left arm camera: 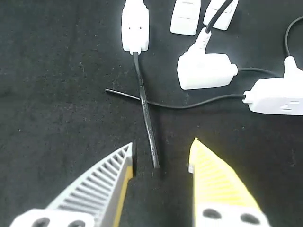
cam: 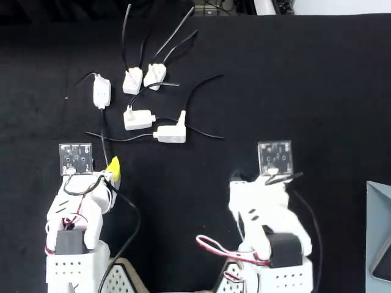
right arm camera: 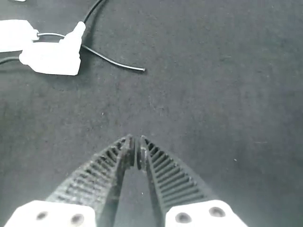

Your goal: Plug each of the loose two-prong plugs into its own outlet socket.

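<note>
Left wrist view: left jaws gape empty astride a limp black cord (left arm camera: 146, 118); right jaws clenched on nothing. White plugs (cam: 139, 118), likely light and rigid, lie upper left in the high view on the counter (cam: 305, 91); grip bodies, not cords.

setting: robotics lab / test bench, not a home or shop. evidence:
1) table draped w/ plain black cloth (cam: 330, 91), a uniform backdrop.
2) two white plastic arms, left arm (cam: 79, 204) & right arm (cam: 269, 210), mounted side by side at the near edge on perforated bases (cam: 67, 268).
3) a square black-and-white board (cam: 76, 159) at each arm's front end.
4) exposed red/white wiring (cam: 214, 247) running btwn the bases.
5) several white plugs (cam: 139, 118) w/ short cords (right arm camera: 113, 61) ending loose on the cloth.
6) misc. cables (cam: 214, 6) past the far edge.
</note>
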You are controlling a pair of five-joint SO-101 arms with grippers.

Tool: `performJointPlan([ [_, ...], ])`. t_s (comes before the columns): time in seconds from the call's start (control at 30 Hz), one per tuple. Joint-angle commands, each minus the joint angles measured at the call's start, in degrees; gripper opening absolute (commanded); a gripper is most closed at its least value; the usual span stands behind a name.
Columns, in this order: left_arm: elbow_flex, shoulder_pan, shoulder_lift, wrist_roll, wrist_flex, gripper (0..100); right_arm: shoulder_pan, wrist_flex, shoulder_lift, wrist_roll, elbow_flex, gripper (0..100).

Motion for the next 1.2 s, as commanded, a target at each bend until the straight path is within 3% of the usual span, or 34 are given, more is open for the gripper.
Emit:
performJointPlan([
  [0.0, 1.19, -0.13, -0.18, 0.97, -0.88, 20, -1.14, -0.70, -5.85, 0.97, 4.62, 1.5],
  [0.43, 1.19, -0.31, -0.18, 0.97, 10.37, 20, -0.97, -3.08, -5.14, 3.08, 12.44, 1.4],
  [0.6, 1.19, -0.31, -0.18, 0.62, 16.62, 20, -0.97, 2.90, -5.05, 3.08, 12.53, 1.4],
  [0.8, 1.19, -0.31, -0.18, 0.62, 22.07, 20, -0.97, 2.90, -5.05, 3.08, 12.53, 1.4],
  [1.17, 1.19, -0.13, -0.18, 0.97, 23.38, 20, -0.97, 2.90, -5.05, 3.08, 12.53, 1.4],
])
